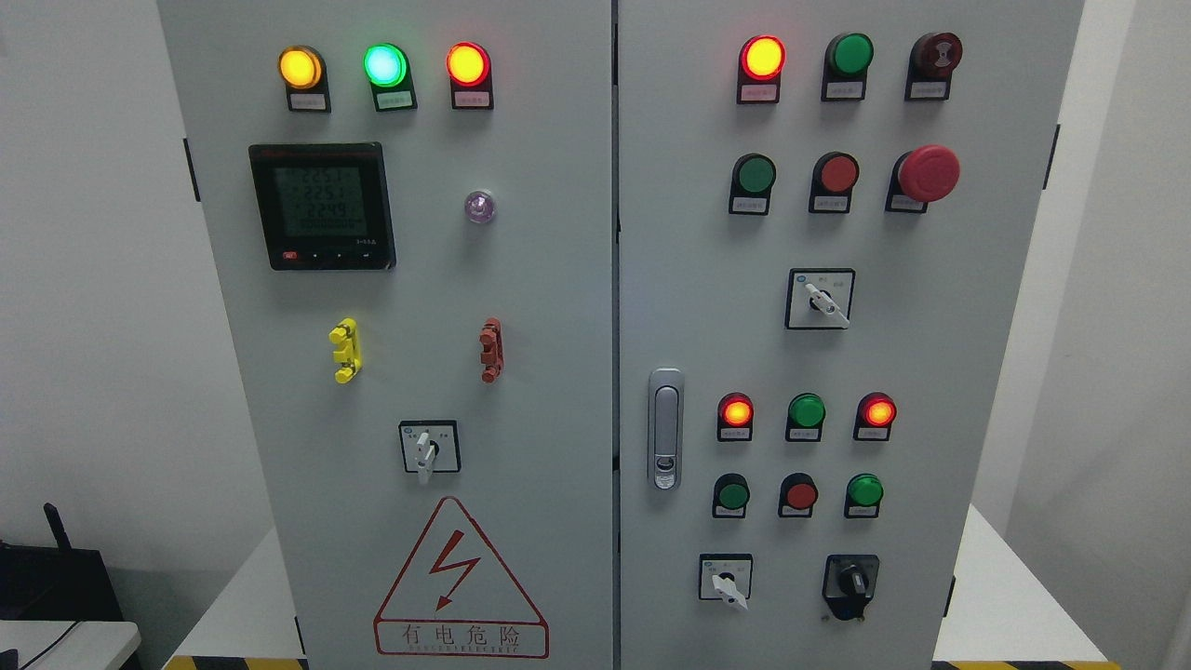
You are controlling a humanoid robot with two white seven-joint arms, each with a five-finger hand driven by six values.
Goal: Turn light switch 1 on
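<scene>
Neither hand nor arm in shot, so no read on the fingers: cannot tell how far open or whether holding anything. No relation between fingers and switch to report.

Grey two-door cabinet (pixel 521 391) fills the view. Which control counts as light switch 1: cannot tell, labels too small to read.

Left door, top edge: amber lamp (pixel 300 67), green lamp (pixel 384 64), red lamp (pixel 467 63), all lit. Below them, near the left edge, digital meter (pixel 322 206) with lit display. Small violet lamp (pixel 479 207) just right of it. Mid door: yellow clip (pixel 345 351) and red-brown clip (pixel 490 350), well apart. Under them, white rotary selector (pixel 427 448), handle pointing down. Bottom edge: red warning triangle (pixel 459 577) with lightning bolt.

Right door, top edge: lit red lamp (pixel 762 57), dark green button (pixel 850 54), red buzzer (pixel 936 53). Next row: green button (pixel 755 174), red button (pixel 837 173), red mushroom stop (pixel 927 173). Below, upper selector (pixel 821 299), handle angled down-right. Door latch (pixel 664 429) at the left edge. Lower right: two lit red lamps flanking an unlit green one, then a row of green, red and green buttons beneath. Bottom edge: lower white selector (pixel 726 579) and black knob (pixel 850 582), side by side, apart.
</scene>
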